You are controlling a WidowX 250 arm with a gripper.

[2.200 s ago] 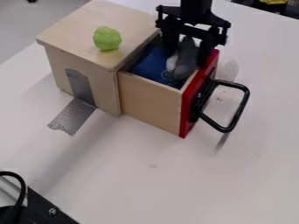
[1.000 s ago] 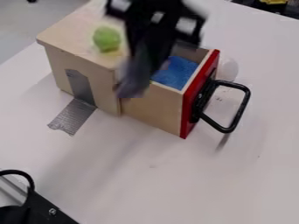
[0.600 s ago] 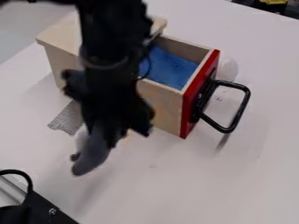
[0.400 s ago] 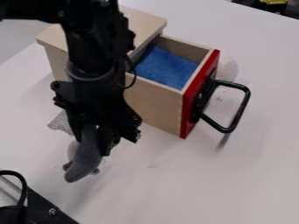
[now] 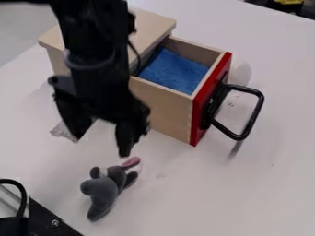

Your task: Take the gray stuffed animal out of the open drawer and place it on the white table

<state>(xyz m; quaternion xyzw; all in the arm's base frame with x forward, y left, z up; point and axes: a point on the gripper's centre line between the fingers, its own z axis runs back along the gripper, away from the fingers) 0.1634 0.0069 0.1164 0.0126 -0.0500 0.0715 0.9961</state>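
gray toy (image 5: 103, 190) looks to be down on the white table (image 5: 215, 189), lower left part of the view, just below the gripper (image 5: 102, 143) as seen here. long axis runs at a slant, from the dark rounded end at lower left up to the pink bit (image 5: 130, 162) at upper right, and that pink end is the part nearest the gripper, close under the finger on the view's right side. can't tell if they touch, or how high the fingers are over the table. gripper is open, fingers spread wide and pointing down, nothing between them. the single arm (image 5: 98, 60) comes in from upper left and covers part of the wood box (image 5: 154, 23) behind it. drawer (image 5: 163, 108) is pulled out of the box, up and to the right of the toy, well apart from it, blue cloth (image 5: 175, 71) inside, red front (image 5: 199, 115), black handle (image 5: 251, 115) sticking out to the right. bit of silver tape (image 5: 62, 132) beside the gripper's other finger. black frame (image 5: 49, 219) with a cable (image 5: 23, 193) in the bottom left corner, near the toy's low end. nothing seen between gripper and toy, drawer off to the side.
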